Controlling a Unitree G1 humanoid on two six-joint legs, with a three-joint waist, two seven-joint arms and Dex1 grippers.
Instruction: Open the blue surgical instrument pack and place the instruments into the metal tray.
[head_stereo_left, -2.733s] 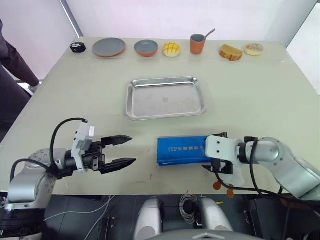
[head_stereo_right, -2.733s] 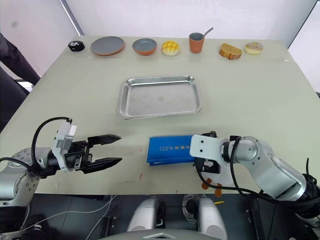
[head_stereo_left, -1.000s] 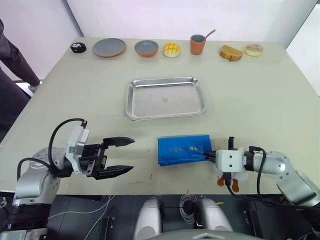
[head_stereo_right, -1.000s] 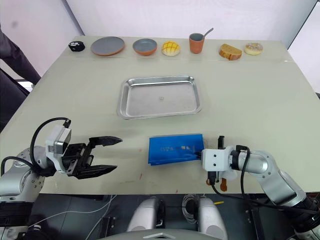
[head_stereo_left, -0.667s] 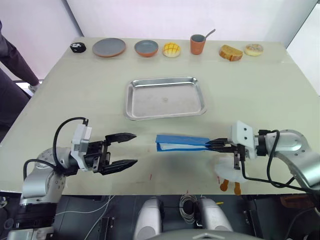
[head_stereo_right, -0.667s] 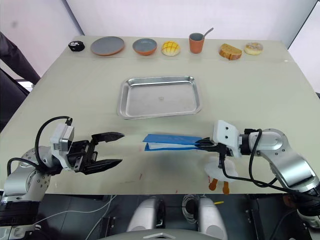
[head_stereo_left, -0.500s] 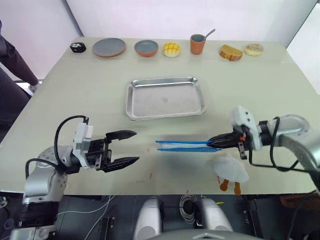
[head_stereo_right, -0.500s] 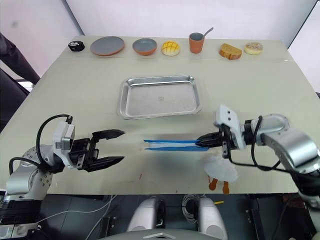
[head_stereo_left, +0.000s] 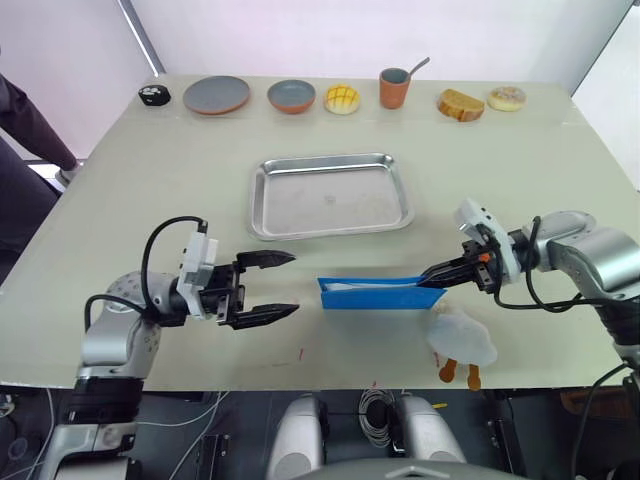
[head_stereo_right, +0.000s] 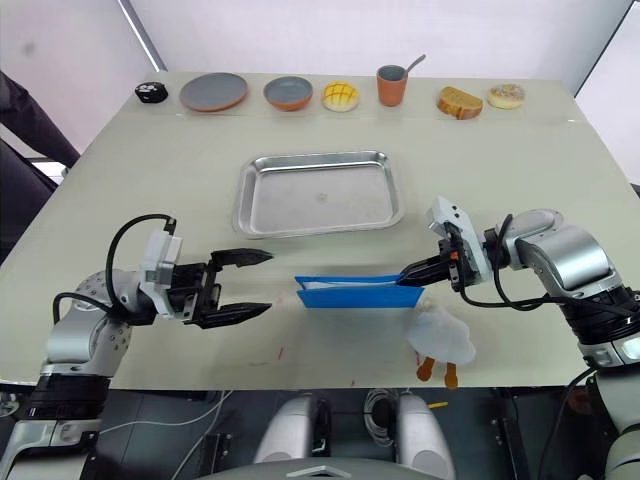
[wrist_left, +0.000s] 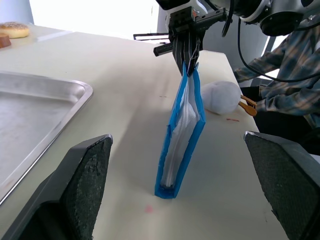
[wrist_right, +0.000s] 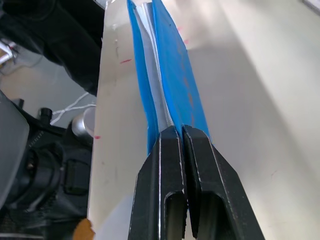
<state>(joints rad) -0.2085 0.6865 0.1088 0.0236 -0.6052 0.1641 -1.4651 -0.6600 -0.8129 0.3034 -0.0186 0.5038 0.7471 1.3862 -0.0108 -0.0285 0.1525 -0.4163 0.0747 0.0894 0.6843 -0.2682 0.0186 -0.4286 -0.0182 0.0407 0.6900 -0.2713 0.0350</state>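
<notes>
The left tool (head_stereo_left: 268, 286) sits low over the pale counter (head_stereo_left: 150, 190) at about 8 o'clock. Its two black fingers (head_stereo_left: 262, 259) are spread wide apart, and nothing is between them. It points toward the middle of the counter.

Just past its fingertips is the blue surgical instrument pack (head_stereo_left: 372, 293), a little below the middle of the counter. The pack stands up on its long edge. One end rests on the counter. In the left wrist view you can see it from the end: two blue sides with a whitish clear layer in between.

The metal tray (head_stereo_left: 330, 195) lies flat above the pack, at about 12 o'clock from it. The two do not touch. The tray is shiny and has nothing in it.

The right tool (head_stereo_left: 437, 275) is at about 4 o'clock on the counter. Its fingers are pinched tight on the right end of the pack, up near the top corner. The right wrist view shows the blue edges squeezed between the two black fingers (wrist_right: 162, 165).

A white fluffy toy (head_stereo_left: 462, 338) with orange feet lies on the counter just below the right tool, near the front edge.
</notes>
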